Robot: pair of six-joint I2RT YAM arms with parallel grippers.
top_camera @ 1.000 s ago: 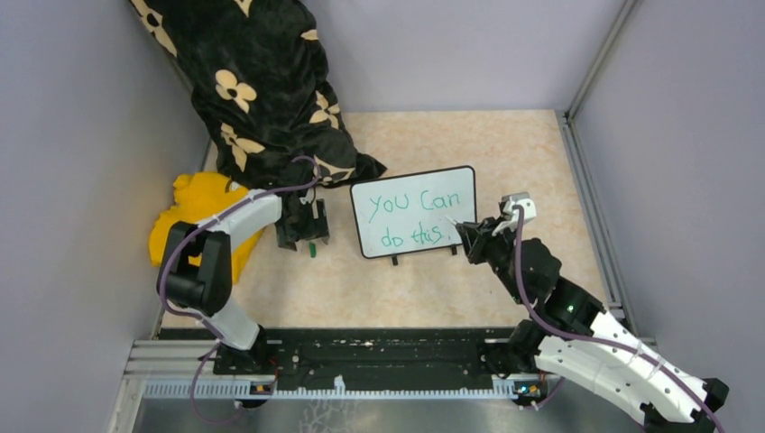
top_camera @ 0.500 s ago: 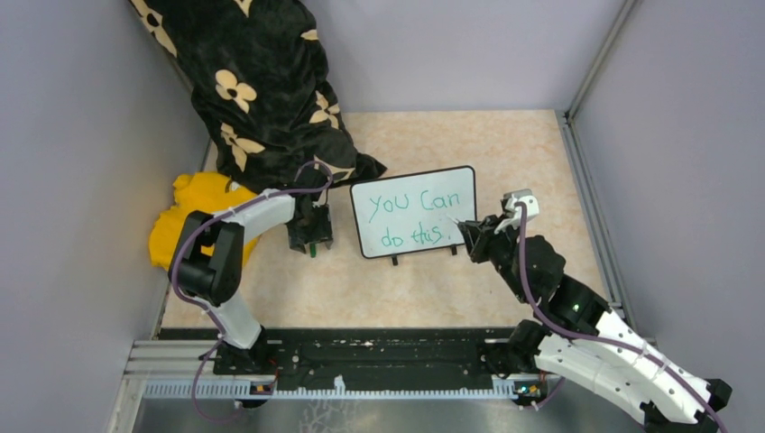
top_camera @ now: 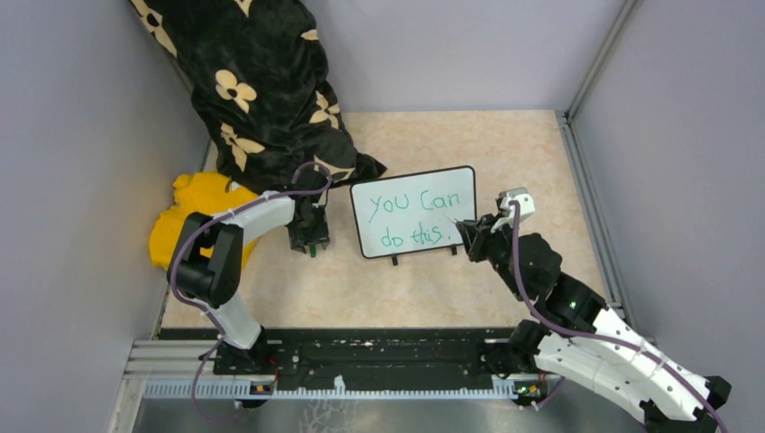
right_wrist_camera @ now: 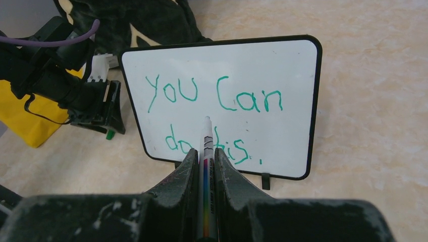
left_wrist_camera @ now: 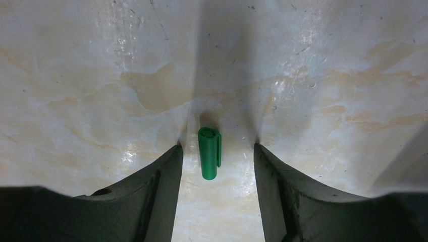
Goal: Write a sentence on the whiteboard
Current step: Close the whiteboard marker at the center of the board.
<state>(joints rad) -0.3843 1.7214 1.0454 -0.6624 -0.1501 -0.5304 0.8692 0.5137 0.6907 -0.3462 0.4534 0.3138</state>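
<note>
Whiteboard [top_camera: 462, 200] stands upright on its little feet near the middle of the desk [top_camera: 505, 153], facing my arms, with the sentence [top_camera: 410, 202] in green across two lines: "you Can" above, "do this." below. My right hand [top_camera: 469, 233] is clenched on a marker [right_wrist_camera: 206, 146], its tip aimed at the board just above the lower line; I cannot tell whether it touches. My left hand [left_wrist_camera: 217, 149] is released, fingers spread either side of a green cap [left_wrist_camera: 209, 154] lying on the desk, left of the board. Behind it lie a black flowered cloth [top_camera: 262, 90] and a yellow cloth [top_camera: 194, 216].
</note>
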